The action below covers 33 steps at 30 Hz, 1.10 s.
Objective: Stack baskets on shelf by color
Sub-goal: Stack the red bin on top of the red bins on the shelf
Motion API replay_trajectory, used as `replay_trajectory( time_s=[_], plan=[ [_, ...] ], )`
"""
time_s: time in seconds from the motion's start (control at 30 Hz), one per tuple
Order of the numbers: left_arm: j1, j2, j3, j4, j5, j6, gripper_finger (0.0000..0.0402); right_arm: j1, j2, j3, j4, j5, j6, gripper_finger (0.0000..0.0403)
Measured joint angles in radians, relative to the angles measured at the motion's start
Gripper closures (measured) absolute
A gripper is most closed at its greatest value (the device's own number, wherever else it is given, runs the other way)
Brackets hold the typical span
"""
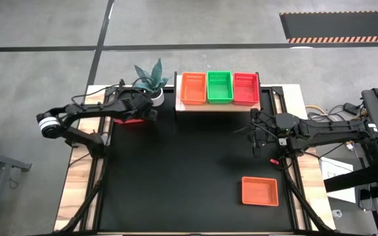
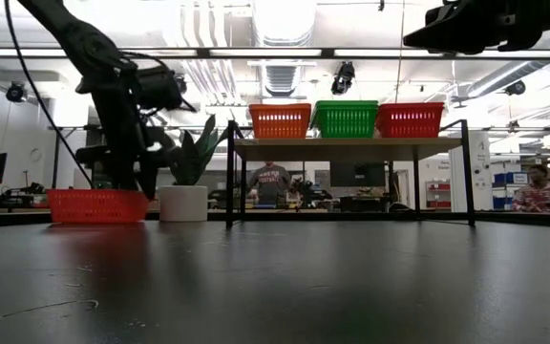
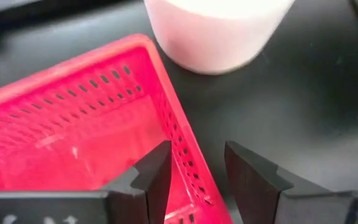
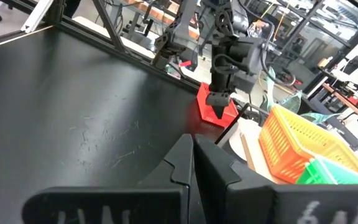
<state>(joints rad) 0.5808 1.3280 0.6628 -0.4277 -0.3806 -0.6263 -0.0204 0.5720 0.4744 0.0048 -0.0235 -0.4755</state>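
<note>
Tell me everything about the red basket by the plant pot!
The red basket is a shallow rectangular plastic tray with little slots in its walls. It looks empty and sits flat on the black table mat, beside the white plant pot. The left hand is open, its fingers either side of the basket's wall.

Robotics lab/workshop: exposed ceiling ducts and strip lights above shelf; workbenches, monitors, seated person behind it.

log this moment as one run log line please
left gripper: open, jaws straddling wall of red basket on table by plant pot | right gripper: shut, idle | shelf: three baskets
</note>
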Motion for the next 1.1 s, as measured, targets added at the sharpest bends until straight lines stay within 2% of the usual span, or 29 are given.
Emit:
replay_trajectory(
  time_s=[0.2, 0.47, 0.6, 0.77, 0.97, 1.1],
  plan=[
    [0.000, 0.038, 0.000, -0.003, 0.040, -0.021, 0.0283, 0.000, 0.000, 0.000, 0.000, 0.000, 0.001, 0.0394],
    [-0.019, 0.032, -0.002, -0.029, 0.089, -0.028, 0.0392, 0.000, 0.000, 0.000, 0.000, 0.000, 0.000, 0.0394],
    [-0.066, 0.005, 0.000, -0.101, 0.094, -0.052, 0.0394, 0.000, 0.000, 0.000, -0.001, 0.000, 0.003, 0.0394],
    [-0.198, -0.040, 0.003, -0.174, 0.139, -0.100, 0.0400, 0.000, 0.000, 0.000, -0.010, 0.000, 0.003, 0.0394],
    [-0.452, -0.067, 0.012, -0.150, 0.176, -0.097, 0.0401, 0.000, 0.000, 0.000, -0.010, 0.000, 0.005, 0.0394],
    [-0.623, -0.052, 0.018, -0.076, 0.181, -0.097, 0.0401, 0.000, 0.000, 0.000, -0.010, 0.000, 0.011, 0.0394]
  ],
)
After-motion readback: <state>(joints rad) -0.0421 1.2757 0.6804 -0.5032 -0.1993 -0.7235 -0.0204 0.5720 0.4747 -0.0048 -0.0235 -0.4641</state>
